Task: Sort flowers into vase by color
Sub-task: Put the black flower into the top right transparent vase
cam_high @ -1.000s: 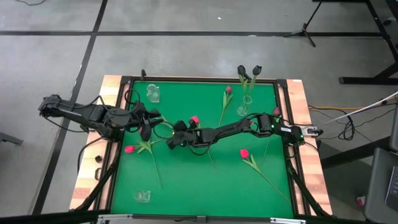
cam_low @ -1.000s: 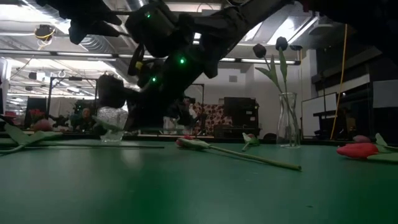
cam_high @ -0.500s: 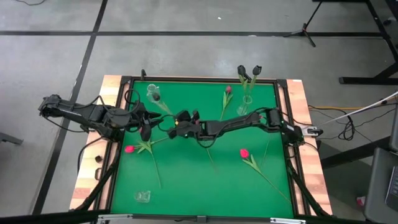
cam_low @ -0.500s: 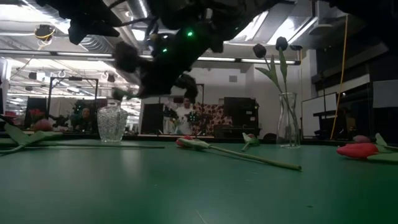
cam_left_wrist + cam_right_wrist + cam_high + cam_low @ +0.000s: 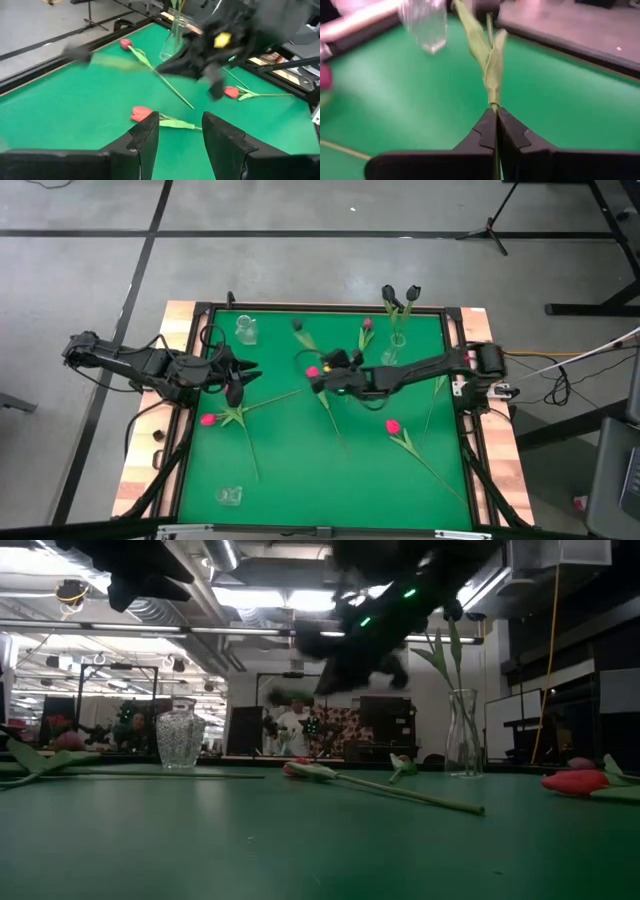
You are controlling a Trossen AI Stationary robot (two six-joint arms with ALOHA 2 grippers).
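Right gripper (image 5: 322, 375) over the middle of the green table (image 5: 300, 470), fingers pressed together on the thin stem of a dark-headed tulip (image 5: 303, 337), pinched just below its leaves; seen in the right wrist view as a green stem (image 5: 490, 70) rising from the closed fingertips toward a blurred dark head. Tulip carried clear of the table, head pointing toward the far edge, between the small clear vase (image 5: 245, 330) at the far left and the tall glass vase (image 5: 398, 345) at the far right. Two dark tulips (image 5: 400, 298) already upright in that tall vase. Left gripper (image 5: 243, 375) near the left edge, raised over the table, fingers (image 5: 145, 137) spread partway with nothing between them. Lying flat on the felt: a pink-red tulip (image 5: 208, 419) just beside the left gripper, another (image 5: 313, 371) close under the right arm, a third (image 5: 392, 425) on the right half, and a duskier pink one (image 5: 366, 325) near the tall vase. A second small clear vase (image 5: 230, 496) at the near left corner. In the low view, a person (image 5: 297, 725) standing in the room far behind the table.
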